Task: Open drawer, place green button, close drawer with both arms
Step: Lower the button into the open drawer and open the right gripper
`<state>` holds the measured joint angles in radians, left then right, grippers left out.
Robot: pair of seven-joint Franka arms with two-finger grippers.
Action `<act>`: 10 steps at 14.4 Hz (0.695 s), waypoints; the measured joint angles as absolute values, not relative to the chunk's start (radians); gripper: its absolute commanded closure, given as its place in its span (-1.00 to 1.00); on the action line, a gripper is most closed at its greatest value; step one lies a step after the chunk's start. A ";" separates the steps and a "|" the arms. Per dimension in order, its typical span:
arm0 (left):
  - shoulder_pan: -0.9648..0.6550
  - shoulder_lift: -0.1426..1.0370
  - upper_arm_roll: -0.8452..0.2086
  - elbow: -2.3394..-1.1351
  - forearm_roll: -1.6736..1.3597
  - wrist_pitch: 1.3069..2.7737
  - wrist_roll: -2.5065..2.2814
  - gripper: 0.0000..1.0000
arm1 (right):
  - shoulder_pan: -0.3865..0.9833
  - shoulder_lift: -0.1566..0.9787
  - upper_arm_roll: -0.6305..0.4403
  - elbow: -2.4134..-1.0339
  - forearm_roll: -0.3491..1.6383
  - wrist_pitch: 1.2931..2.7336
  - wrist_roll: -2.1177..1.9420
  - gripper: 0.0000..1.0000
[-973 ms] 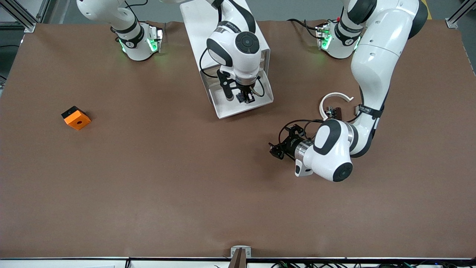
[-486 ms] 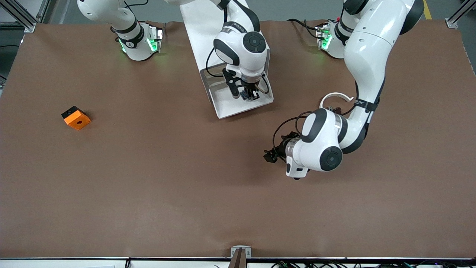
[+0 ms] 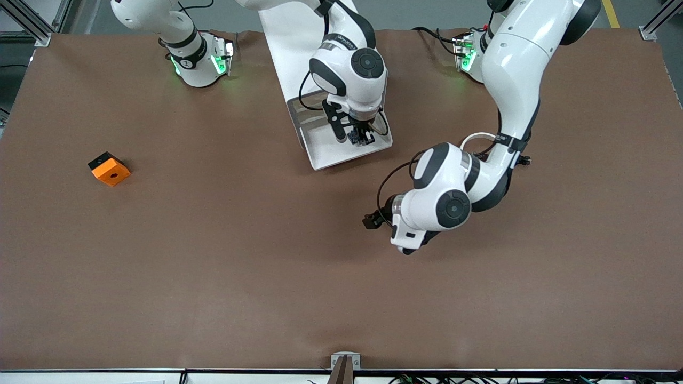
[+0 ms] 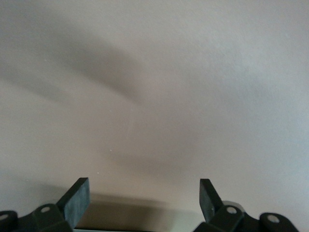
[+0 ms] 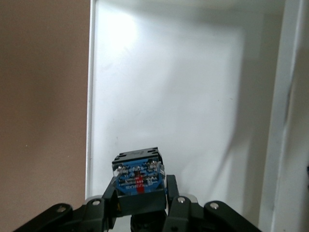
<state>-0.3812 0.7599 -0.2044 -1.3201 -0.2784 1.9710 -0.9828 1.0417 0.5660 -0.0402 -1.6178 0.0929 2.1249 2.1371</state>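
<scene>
The drawer (image 3: 325, 152) stands pulled out of the white cabinet (image 3: 288, 32), its white tray bare. My right gripper (image 3: 358, 137) hangs over the tray's corner toward the left arm's end. It is shut on the button (image 5: 137, 179), of which I see the black body and a blue label; its green cap is hidden. In the right wrist view the gripper (image 5: 140, 205) holds it just above the tray floor (image 5: 169, 87). My left gripper (image 3: 369, 221) is open and empty, well above bare table nearer to the camera than the drawer; its fingers (image 4: 77, 200) stand wide apart.
An orange block with a hole (image 3: 109, 169) lies toward the right arm's end. A white C-shaped ring (image 3: 476, 140) and small black parts (image 3: 525, 160) lie under the left arm's elbow. The left forearm stretches low beside the drawer.
The left arm has swung its gripper over the table toward the right arm's end. The right gripper has shifted slightly over the tray toward the left arm's end and down, still holding the button.
</scene>
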 measured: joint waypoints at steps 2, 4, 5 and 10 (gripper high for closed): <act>-0.400 0.759 -0.205 -1.326 -0.264 1.993 -0.983 -1.00 | 1.042 0.575 -0.040 -1.616 0.094 2.125 2.137 1.00; -0.410 0.759 -0.205 -1.338 -0.260 2.015 -0.977 -1.00 | 1.042 0.585 -0.040 -1.612 0.094 2.125 2.137 -0.99; -0.414 0.759 -0.205 -1.344 -0.259 2.024 -0.969 -1.00 | 1.042 0.588 -0.040 -1.610 0.095 2.125 2.137 -1.00; -0.432 0.759 -0.207 -1.370 -0.212 2.093 -0.960 -1.00 | 1.049 0.588 -0.040 -1.578 0.096 2.122 2.137 -1.00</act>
<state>-0.4325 0.7593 -0.2072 -1.3699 -0.2118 2.0925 -0.9604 1.0490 0.5884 -0.0399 -1.5783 0.0959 2.1223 2.1371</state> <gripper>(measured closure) 0.000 0.163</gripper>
